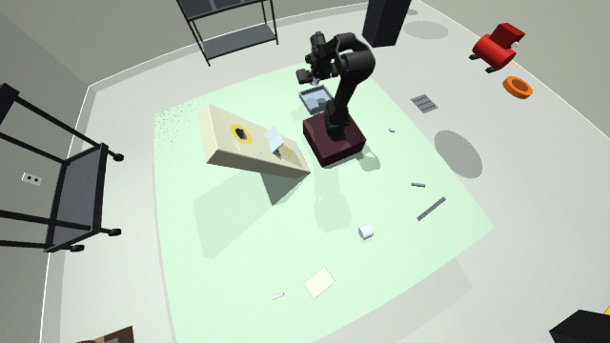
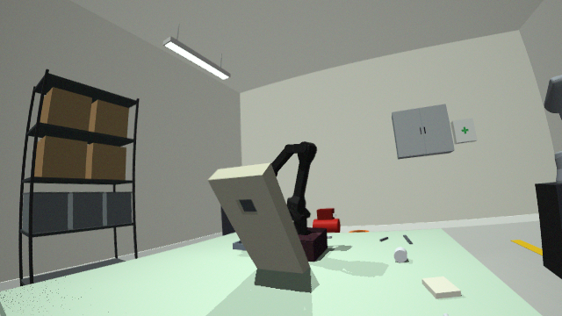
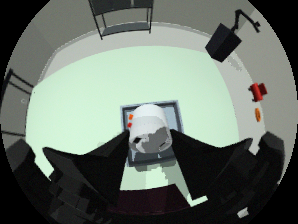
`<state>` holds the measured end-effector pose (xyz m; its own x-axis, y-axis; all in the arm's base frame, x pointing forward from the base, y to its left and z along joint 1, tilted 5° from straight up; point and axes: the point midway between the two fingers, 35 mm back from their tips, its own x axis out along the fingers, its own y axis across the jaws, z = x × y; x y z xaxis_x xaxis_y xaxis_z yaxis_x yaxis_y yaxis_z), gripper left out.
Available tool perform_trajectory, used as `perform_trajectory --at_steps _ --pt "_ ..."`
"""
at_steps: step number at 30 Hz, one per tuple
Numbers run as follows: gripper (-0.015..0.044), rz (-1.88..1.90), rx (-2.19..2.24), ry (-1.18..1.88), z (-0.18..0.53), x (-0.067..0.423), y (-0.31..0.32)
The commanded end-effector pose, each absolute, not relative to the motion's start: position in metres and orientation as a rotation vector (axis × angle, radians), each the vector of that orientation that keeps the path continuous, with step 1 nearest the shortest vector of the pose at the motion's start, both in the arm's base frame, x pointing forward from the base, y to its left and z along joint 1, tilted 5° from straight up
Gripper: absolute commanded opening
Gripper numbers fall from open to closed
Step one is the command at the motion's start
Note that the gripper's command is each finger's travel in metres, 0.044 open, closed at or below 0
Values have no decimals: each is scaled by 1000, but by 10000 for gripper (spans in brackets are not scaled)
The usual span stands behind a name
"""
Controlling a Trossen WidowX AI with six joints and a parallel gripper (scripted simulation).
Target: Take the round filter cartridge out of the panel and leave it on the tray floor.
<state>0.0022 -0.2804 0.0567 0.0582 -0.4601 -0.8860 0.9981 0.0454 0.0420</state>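
The white round filter cartridge [image 3: 150, 120] is between the fingers of my gripper [image 3: 149, 133] [image 1: 315, 80], which is shut on it. Its two slots show at its near end in the wrist view, and only a small pale bit of it shows in the top view. The gripper hangs above the grey-blue tray [image 1: 305, 104] [image 3: 180, 120] [image 2: 238, 246], and the cartridge overlaps the tray's middle in the wrist view. The tilted cream service panel [image 1: 214, 129] [image 2: 263, 224] has a dark open hole with a yellow ring [image 1: 248, 139]. The panel hides the gripper in the exterior view.
The dark red arm base [image 1: 334, 143] stands close to the tray. A pale blue flap [image 1: 274, 138] stands out from the panel's face. A white cylinder [image 1: 366, 232] [image 2: 400, 254] and a cream block [image 1: 319, 282] [image 2: 441, 286] lie farther off on the green surface.
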Motion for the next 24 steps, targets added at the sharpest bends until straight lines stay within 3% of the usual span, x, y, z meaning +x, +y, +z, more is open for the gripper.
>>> perform_trajectory --at_steps 1,24 --pt "0 -1394 884 815 44 -13 -276" --pt "0 -1396 887 814 -32 -11 -271"
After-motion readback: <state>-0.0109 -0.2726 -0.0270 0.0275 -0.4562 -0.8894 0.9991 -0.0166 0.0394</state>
